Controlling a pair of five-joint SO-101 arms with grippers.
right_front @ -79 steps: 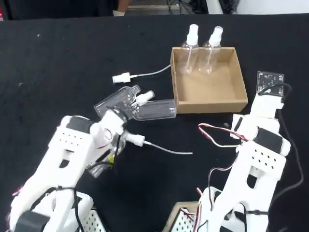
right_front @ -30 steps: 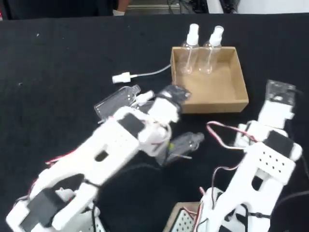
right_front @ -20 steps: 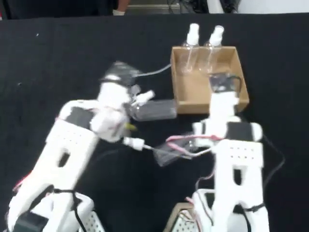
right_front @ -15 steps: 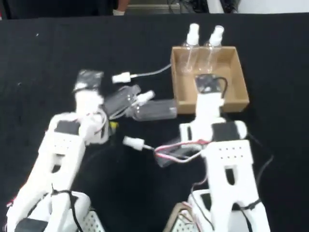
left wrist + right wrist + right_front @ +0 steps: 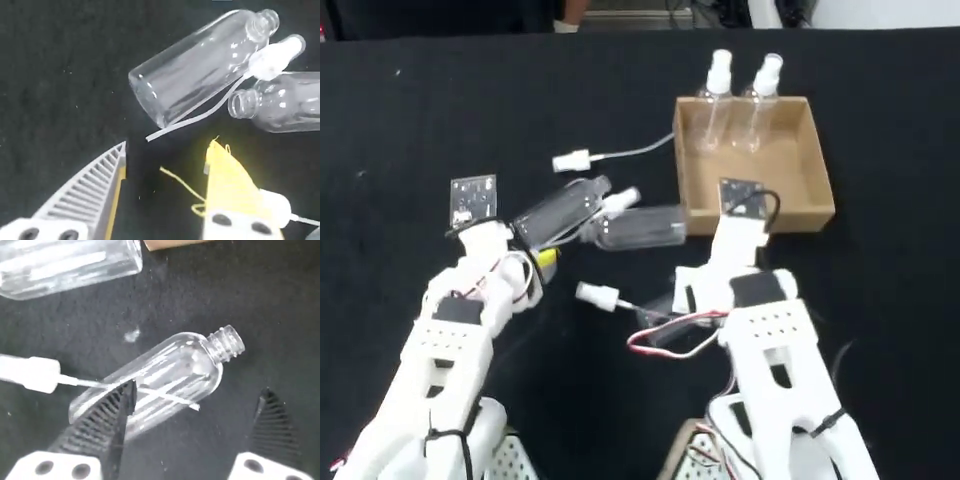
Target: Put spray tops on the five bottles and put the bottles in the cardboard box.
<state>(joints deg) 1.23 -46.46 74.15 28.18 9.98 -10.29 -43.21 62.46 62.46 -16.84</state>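
Black cloth covers the table (image 5: 410, 90). Fingers of the right gripper (image 5: 195, 410) are spread wide and empty, hanging above an uncapped bottle (image 5: 150, 382) that lies on its side; one fingertip sits over its body, the other past its neck. A loose spray top (image 5: 35, 374) lies just beside it, its thin tube draped across the glass. The left gripper (image 5: 167, 155) is partly open and holds nothing, its tips near the base of a second bottle (image 5: 200, 65), with another spray top (image 5: 275, 50) by its neck and a third bottle (image 5: 280, 102) alongside. Farther off, a third spray top (image 5: 572, 160) lies alone. The cardboard box (image 5: 820, 170) holds a capped bottle (image 5: 713, 110) and another capped bottle (image 5: 757, 105), both upright. Two of five look done; the step in hand seems to be taking the next bottle. That calls for the right fingers to lower and close on its body without trapping the tube.
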